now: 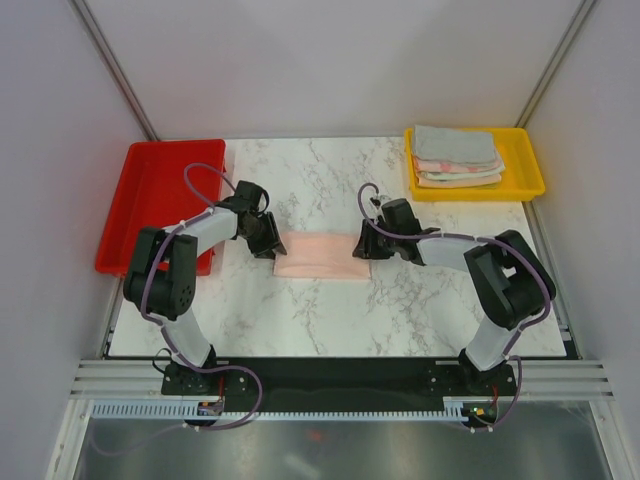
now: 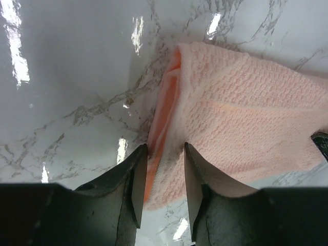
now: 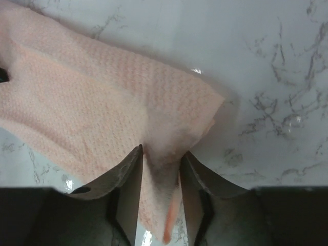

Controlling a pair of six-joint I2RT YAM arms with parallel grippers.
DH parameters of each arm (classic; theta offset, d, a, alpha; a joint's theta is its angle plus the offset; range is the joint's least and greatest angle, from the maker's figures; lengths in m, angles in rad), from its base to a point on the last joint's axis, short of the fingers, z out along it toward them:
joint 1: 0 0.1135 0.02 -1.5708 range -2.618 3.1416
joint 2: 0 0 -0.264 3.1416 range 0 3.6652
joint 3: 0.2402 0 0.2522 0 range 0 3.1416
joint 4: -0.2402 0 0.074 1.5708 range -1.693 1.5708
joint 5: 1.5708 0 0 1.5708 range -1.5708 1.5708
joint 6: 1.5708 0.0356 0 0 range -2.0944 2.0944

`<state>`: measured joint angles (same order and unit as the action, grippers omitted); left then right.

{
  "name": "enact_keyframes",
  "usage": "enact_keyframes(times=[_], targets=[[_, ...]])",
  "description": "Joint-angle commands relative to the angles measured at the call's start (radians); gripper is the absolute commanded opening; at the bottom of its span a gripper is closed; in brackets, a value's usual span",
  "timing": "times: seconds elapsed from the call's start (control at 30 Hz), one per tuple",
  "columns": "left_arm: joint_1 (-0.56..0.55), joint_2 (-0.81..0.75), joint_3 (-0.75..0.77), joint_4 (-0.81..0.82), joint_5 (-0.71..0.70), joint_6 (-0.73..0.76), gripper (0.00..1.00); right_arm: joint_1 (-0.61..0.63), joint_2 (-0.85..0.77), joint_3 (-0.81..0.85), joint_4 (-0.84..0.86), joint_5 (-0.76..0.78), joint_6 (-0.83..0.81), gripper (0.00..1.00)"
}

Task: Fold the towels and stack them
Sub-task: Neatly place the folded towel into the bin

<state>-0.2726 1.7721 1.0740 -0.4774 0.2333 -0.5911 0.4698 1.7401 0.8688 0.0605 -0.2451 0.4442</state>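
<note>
Peach-pink terry towel (image 1: pixel 322 256) is being pinched at its 2 short ends at the middle of the marble table (image 1: pixel 330 320). It is being clamped by the left gripper (image 1: pixel 268 240) and the right gripper (image 1: pixel 362 246), apparently to hold it taut for folding. Folded towels (image 1: pixel 457 157) are being stored, stacked, in the yellow tray (image 1: pixel 528 165) at far right.

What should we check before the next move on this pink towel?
1. Left tool gripping the towel end: ok, cloth fills the gap.
2. Right tool gripping the other end: ok, cloth bunched in the gap.
3. Towel lying flat between them: ok in the top view.
4. Both layers caught at each end: cannot tell.
5. Stack in the yellow tray neat enough to take another: ok.
</note>
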Motion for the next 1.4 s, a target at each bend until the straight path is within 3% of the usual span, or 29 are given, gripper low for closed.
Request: enact_keyframes(times=[0.0,0.03,0.07,0.17,0.4,0.73,0.97,1.17,1.37], targets=[[-0.002,-0.007,-0.005,0.010,-0.034,-0.041,0.42,0.007,0.003,-0.065,-0.034,0.032,0.021,0.40],[0.000,-0.008,-0.006,0.010,-0.035,-0.041,0.41,0.007,-0.005,-0.068,-0.031,0.033,0.016,0.32],[-0.002,-0.013,0.001,0.007,-0.034,-0.041,0.41,0.007,-0.013,-0.059,-0.036,0.030,-0.001,0.19],[0.006,-0.028,0.059,-0.059,-0.045,-0.021,0.42,0.009,-0.013,0.020,-0.103,0.029,-0.039,0.00],[0.036,-0.105,0.372,-0.285,-0.193,0.131,0.45,-0.037,0.047,0.333,-0.327,0.064,-0.125,0.00],[0.035,-0.149,0.271,-0.285,-0.149,0.206,0.45,-0.164,0.428,0.994,-0.750,0.095,-0.327,0.00],[0.026,-0.109,0.257,-0.274,-0.088,0.215,0.46,-0.284,0.604,1.384,-0.823,0.145,-0.482,0.00],[0.024,-0.083,0.270,-0.274,-0.072,0.215,0.51,-0.379,0.651,1.539,-0.824,0.093,-0.555,0.00],[0.024,-0.054,0.291,-0.273,-0.046,0.218,0.53,-0.448,0.607,1.541,-0.762,0.052,-0.561,0.00]])
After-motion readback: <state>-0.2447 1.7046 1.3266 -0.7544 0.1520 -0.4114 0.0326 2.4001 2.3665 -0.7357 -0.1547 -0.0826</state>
